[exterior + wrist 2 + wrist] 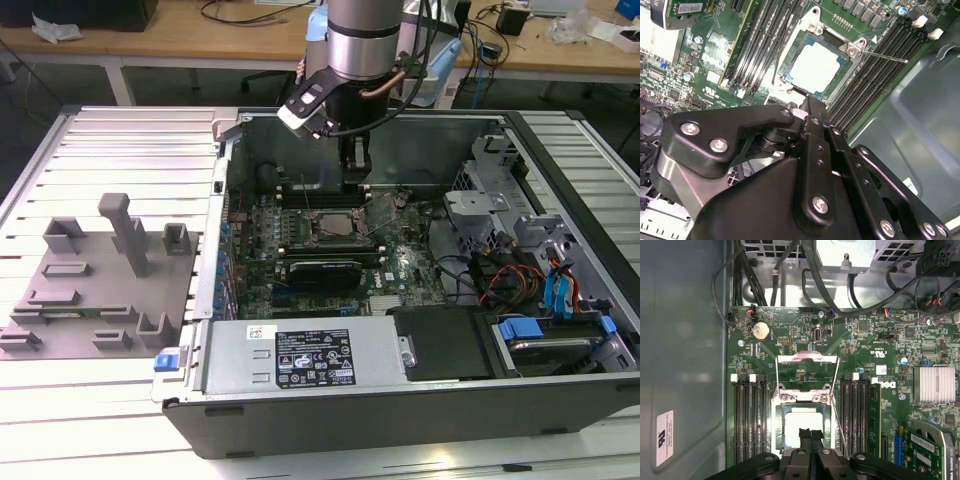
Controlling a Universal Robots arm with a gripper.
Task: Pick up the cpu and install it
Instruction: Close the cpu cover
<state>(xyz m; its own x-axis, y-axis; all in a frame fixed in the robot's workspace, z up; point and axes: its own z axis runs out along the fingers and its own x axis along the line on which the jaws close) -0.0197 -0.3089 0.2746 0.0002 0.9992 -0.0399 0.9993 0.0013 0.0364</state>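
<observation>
The arm point(365, 40) was a broad cylinder of brushed silver metal, ending in a black wrist collar point(348, 106). Against that collar, toward the exterior view's left, sat a small white-and-black camera box point(303, 104). On the collar's other side curved a copper-coloured cable point(385, 86), with black cables point(425, 30) running above it. Below the collar, the gripper point(808, 107) was matte black, built of rounded linkage plates fastened with bright silver screws point(718, 145).
</observation>
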